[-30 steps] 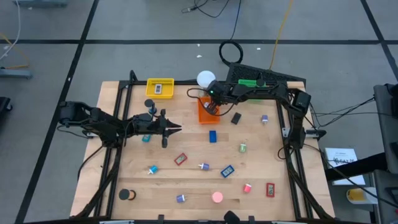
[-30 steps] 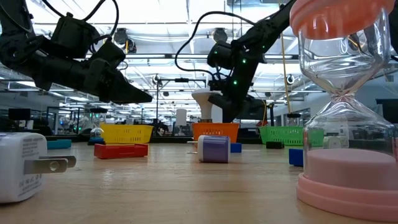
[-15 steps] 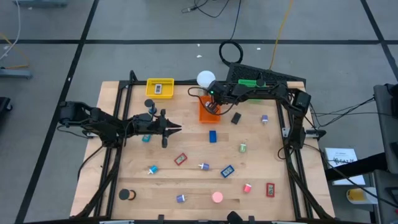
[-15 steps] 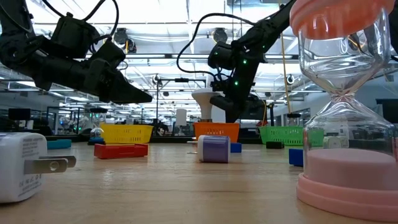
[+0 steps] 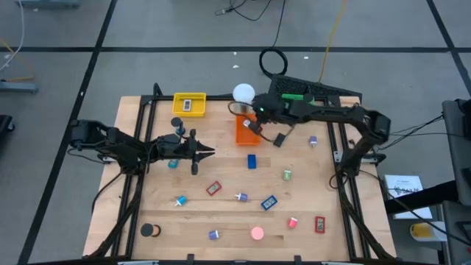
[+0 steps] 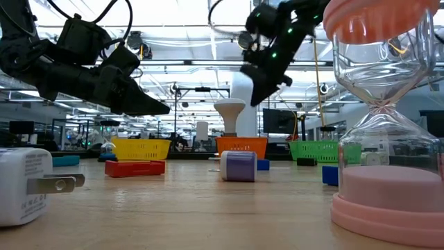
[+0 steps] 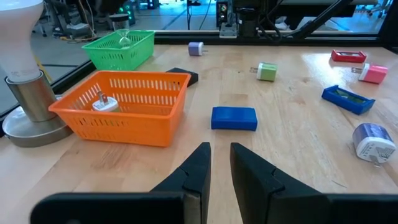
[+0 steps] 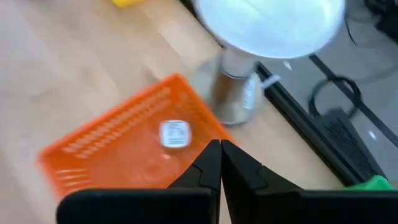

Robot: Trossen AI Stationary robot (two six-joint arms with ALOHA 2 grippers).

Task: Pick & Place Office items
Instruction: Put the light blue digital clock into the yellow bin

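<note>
My right gripper (image 8: pixel 219 155) is shut and holds nothing. It hangs in the air above the orange tray (image 5: pixel 243 135), well up in the low view (image 6: pixel 255 101). A small white plug (image 8: pixel 174 134) lies on that tray's floor (image 7: pixel 101 103). Office items lie scattered on the wooden table: a blue block (image 7: pixel 234 118), a black piece (image 5: pixel 280 140), a green-and-white plug (image 7: pixel 267 71), red blocks (image 5: pixel 213 188) and a pink hourglass (image 5: pixel 257 233). My left gripper (image 7: pixel 221 163) waits at the table's left (image 5: pixel 210 152), narrowly open, with bare wood showing between its fingers.
A yellow tray (image 5: pixel 190 104) and a green tray (image 5: pixel 294 96) stand along the far edge. A white globe lamp (image 5: pixel 243 93) stands just behind the orange tray. A black roll (image 5: pixel 151 230) lies near the front left corner. Dark rails frame the table's sides.
My right gripper has risen from just over the orange tray to well above it and drawn back a little toward the table's right. It has stayed shut. The white plug stays in the tray.
</note>
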